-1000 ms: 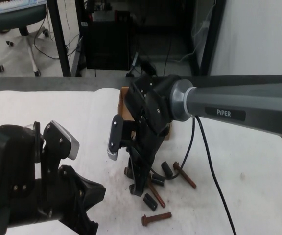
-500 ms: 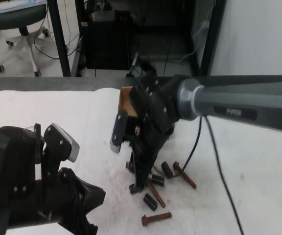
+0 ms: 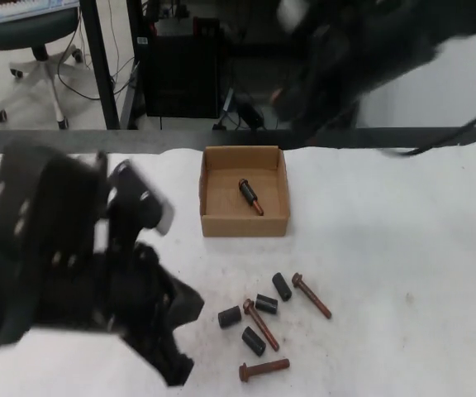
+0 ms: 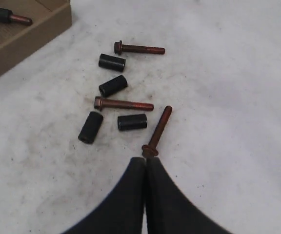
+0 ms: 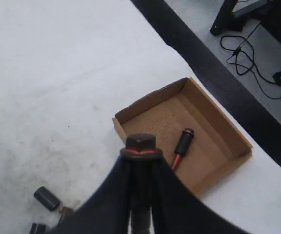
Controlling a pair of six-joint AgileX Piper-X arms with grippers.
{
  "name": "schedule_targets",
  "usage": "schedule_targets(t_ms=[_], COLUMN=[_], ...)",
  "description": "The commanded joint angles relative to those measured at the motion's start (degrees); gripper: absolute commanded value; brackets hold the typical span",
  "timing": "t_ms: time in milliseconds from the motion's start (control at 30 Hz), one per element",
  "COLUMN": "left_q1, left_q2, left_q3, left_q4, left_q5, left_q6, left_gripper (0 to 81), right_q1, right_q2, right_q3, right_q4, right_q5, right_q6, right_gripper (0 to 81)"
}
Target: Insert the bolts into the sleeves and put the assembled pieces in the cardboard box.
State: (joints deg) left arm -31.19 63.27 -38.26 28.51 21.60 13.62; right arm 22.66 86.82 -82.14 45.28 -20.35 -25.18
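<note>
Three rusty bolts (image 4: 124, 103) and several black sleeves (image 4: 113, 85) lie loose on the white bench, in front of the cardboard box (image 3: 245, 223). One bolt in its sleeve (image 3: 249, 197) lies inside the box. My left gripper (image 4: 145, 163) hovers just short of the nearest bolt (image 4: 157, 131), shut on nothing. My right gripper (image 5: 140, 161) is high above the bench, over the near side of the box (image 5: 218, 161), shut on a bolt whose hex head (image 5: 140, 143) sticks out past the fingers.
The left arm (image 3: 81, 265) covers the front left of the bench. The right arm (image 3: 345, 50) is raised at the back right. A dark strip (image 3: 139, 139) runs along the bench's far edge. White bench surface lies right of the pile.
The right arm has lifted from the pile, up and back to the right, uncovering the box with its assembled piece. The left arm has shifted and risen at the front left.
</note>
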Motion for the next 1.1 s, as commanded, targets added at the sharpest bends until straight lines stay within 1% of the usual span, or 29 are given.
schedule_targets(t_ms=[0, 67, 133, 233, 367, 400, 467, 533, 567, 600, 633, 667, 700, 767, 967, 1067], left_q1=[-1.13, -1.32, -1.29, -1.81, -3.73, -4.21, -5.25, -6.35, -7.06, -7.49, -8.04, -8.57, -8.97, -9.21, -9.18, -9.18], left_q2=[5.08, 10.51, 15.63, 23.14, 30.22, 31.76, 33.47, 34.65, 35.12, 35.35, 35.67, 36.01, 36.49, 37.21, 39.60, 40.69], left_q3=[-5.50, -10.65, -15.72, -22.96, -30.55, -31.97, -33.93, -35.10, -35.34, -35.34, -35.34, -35.34, -35.34, -35.18, -35.19, -35.19], left_q4=[7.10, 12.59, 17.50, 22.54, 23.70, 23.70, 23.70, 23.70, 23.70, 23.70, 23.59, 23.61, 23.61, 23.96, 24.08, 22.79], left_q5=[-2.49, -4.61, -5.89, -6.48, -6.48, -6.48, -6.48, -6.48, -6.48, -7.21, -9.56, -12.76, -15.62, -18.41, -18.54, -20.89], left_q6=[4.37, 8.78, 10.78, 10.87, 10.87, 10.87, 10.87, 11.84, 13.89, 14.98, 16.06, 16.92, 18.08, 20.16, 20.86, 21.22], left_gripper=[0.3, 0.3, 0.3, 0.3, 0.4, 1.9, 9.8, 22.0, 31.6, 37.6, 43.3, 46.2, 46.6, 46.6, 46.6, 46.6], right_q1=[-1.07, -1.82, -2.75, -4.45, -7.01, -7.53, -8.75, -9.47, -9.71, -9.93, -10.14, -10.26, -10.23, -10.23, -10.23, -10.23], right_q2=[-3.28, -6.34, -9.66, -14.10, -19.04, -20.36, -22.85, -24.76, -25.68, -26.43, -26.90, -27.34, -27.61, -27.72, -27.72, -27.72], right_q3=[0.65, 1.96, 4.07, 7.45, 12.43, 13.45, 15.80, 18.14, 19.39, 20.35, 21.49, 22.56, 23.55, 25.14, 28.22, 28.52], right_q4=[3.78, 5.25, 5.51, 5.51, 6.47, 6.92, 8.52, 9.21, 9.32, 9.30, 9.30, 9.30, 9.30, 9.48, 10.26, 11.41], right_q5=[-1.64, -1.64, -1.64, -1.64, -2.30, -3.00, -4.81, -5.98, -5.99, -6.23, -6.60, -6.83, -6.82, -7.56, -8.77, -8.77], right_q6=[0.78, 0.78, 0.78, 1.74, 3.13, 3.35, 3.54, 3.54, 3.54, 3.30, 3.30, 3.30, 3.30, 3.49, 3.72, 3.72], right_gripper=[0.8, 0.8, 0.8, 0.8, 0.8, 0.8, 0.8, 0.8, 0.8, 0.8, 0.8, 0.8, 0.8, 0.8, 0.8, 0.8])
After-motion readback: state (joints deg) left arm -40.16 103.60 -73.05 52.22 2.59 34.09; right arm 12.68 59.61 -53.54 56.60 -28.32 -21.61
